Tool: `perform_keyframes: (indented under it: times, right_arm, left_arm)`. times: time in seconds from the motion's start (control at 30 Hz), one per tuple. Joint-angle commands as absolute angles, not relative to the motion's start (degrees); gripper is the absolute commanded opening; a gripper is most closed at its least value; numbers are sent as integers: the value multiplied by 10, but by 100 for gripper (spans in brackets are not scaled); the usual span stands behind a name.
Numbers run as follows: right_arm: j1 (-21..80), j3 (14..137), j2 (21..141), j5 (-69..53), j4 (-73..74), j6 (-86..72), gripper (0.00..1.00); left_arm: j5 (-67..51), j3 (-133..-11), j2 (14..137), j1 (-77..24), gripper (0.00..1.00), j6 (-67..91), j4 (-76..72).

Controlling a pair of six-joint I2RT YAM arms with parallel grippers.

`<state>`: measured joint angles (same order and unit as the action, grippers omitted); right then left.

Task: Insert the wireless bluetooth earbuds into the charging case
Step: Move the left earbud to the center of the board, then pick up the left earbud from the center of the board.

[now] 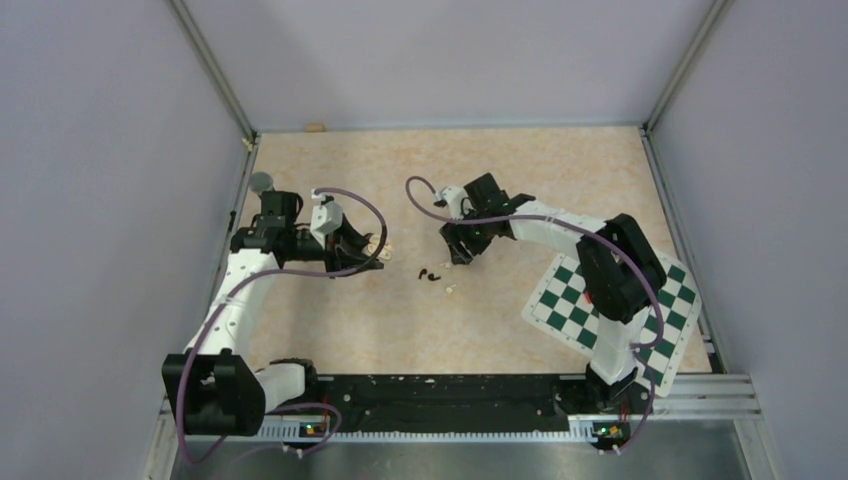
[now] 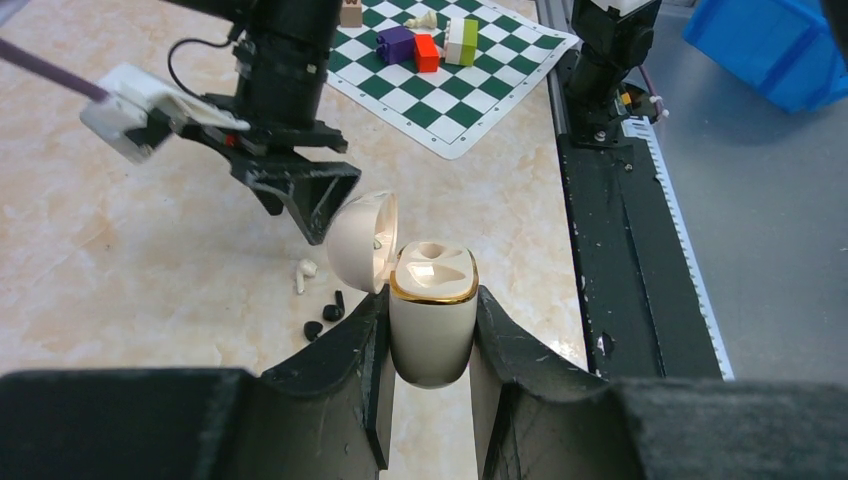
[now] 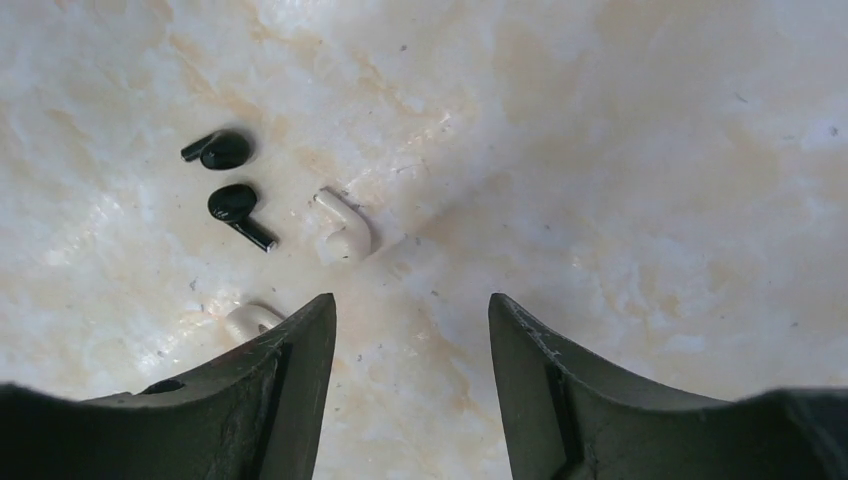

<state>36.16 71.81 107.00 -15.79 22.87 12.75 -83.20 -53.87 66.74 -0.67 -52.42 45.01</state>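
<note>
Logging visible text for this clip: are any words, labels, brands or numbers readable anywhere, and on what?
No text can be read in any view.
Cream charging case in the left gripper: no brand or mark shows.
Checkered mat and coloured blocks: plain, no lettering.
Earbuds on the table: no marks visible.
Blue bin: no label in view.

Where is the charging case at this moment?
Left wrist view: the charging case, lid open, is clamped in the left gripper, right of the two black earbuds.
</note>
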Motion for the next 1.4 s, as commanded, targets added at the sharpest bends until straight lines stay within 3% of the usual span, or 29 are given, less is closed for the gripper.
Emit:
perform_keyframes:
  times: [0.0,0.23,0.63,1.07,1.37]
  right_arm:
    - [320,749,1057,-274,246,47,55]
    - [321,749,1095,-330,233,-23,47]
    - [329,739,1141,-336,213,-50,43]
    - [342,731,1158,-287,193,-62,35]
    - [343,732,1168,-239,188,-74,37]
  left_arm:
    - [-863,-572,680,-4,0,-599,517]
    - [-867,-587,697,-4,0,-658,573]
    - [-871,-598,709,-4,0,-722,629]
    - [-873,-604,716,-4,0,-763,665]
    - [-878,-610,725,-4,0,-810,706]
